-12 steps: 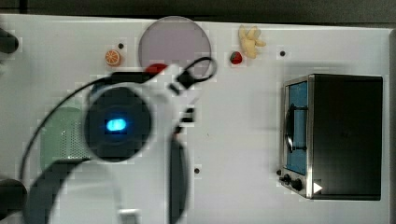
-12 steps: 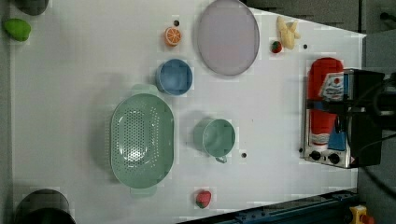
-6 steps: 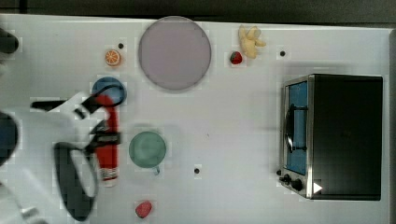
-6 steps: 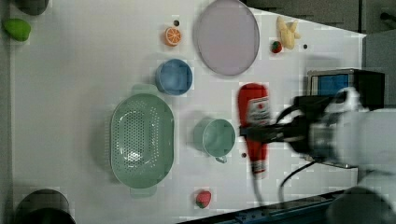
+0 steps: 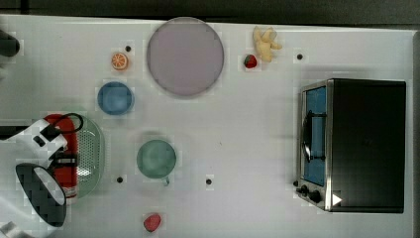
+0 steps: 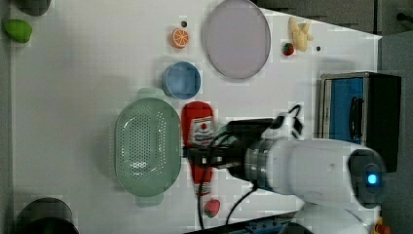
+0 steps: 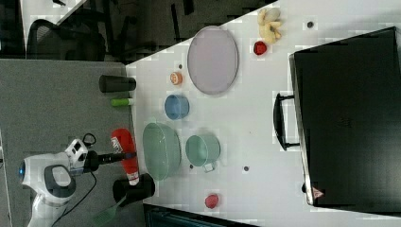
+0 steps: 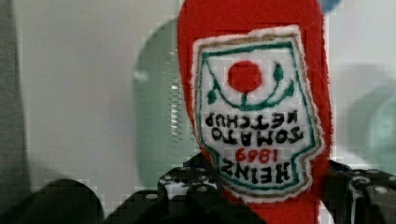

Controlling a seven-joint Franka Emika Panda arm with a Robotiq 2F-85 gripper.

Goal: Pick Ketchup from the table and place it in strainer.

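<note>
Left view runs, from its left edge, a green fruit (image 6: 18,30) far off in the corner, then the strainer (image 6: 147,146), pale green and oval, lying just beyond the tips of the fingers (image 6: 187,152). The fingers stand partly apart and clamp the ketchup (image 6: 198,127), a red plush bottle with a white label, held lying level above the white surface (image 6: 87,73). The bottle's body hangs alongside the strainer's rim nearest the fingers, not inside it; its cap end points toward the left view's bottom, near a reddish-pink lump (image 6: 212,207). Past the bottle's broad end from the fingers sit a blue bowl (image 6: 181,80) and an orange slice (image 6: 179,37). Behind the fingers, the gripper's dark housing hides a green mug. Well apart from the fingers, a large lilac plate (image 6: 237,39) comes next, then a strawberry (image 6: 289,48), a yellow toy (image 6: 301,34) just beside it, and a black toaster oven (image 6: 360,112) at the left view's right.

Wrist view has the label (image 8: 254,107) upside down between the fingers, the strainer's pale green blurred behind it.

Top view puts the bottle (image 5: 63,144) over the strainer's edge (image 5: 94,148), the mug (image 5: 156,158) beside it.
</note>
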